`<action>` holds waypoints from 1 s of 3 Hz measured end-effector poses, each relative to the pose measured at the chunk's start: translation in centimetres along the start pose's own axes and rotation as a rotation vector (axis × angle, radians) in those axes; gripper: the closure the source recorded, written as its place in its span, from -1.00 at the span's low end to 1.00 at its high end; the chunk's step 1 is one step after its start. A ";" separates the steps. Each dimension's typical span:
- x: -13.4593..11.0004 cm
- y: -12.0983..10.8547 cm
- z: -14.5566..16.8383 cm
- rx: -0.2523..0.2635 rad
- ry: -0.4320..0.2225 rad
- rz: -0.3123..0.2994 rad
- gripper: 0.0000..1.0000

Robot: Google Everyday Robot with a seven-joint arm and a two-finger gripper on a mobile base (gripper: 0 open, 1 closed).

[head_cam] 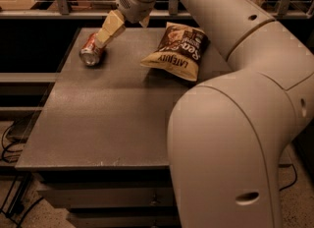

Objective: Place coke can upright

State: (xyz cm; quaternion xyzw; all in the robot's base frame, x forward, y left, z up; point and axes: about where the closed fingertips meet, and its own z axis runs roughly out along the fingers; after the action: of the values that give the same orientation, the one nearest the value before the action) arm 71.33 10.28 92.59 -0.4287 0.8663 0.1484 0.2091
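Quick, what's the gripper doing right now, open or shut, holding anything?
Gripper: open, holding nothing; one finger is at the coke can, which lies on its side on the table.

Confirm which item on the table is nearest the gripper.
The coke can, the red one lying on its side near the table's far-left corner; the gripper hangs right over it. The chip bag lies farther right, apart.
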 end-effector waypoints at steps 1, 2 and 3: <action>0.4 -0.6 1.0 0.007 0.027 0.116 -1.00; 0.4 -0.9 1.7 0.016 0.032 0.294 -1.00; -0.1 -1.0 1.9 0.039 0.007 0.464 -1.00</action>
State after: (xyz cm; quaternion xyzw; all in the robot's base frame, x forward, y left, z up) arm 72.62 10.62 90.92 -0.2146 0.9450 0.1743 0.1748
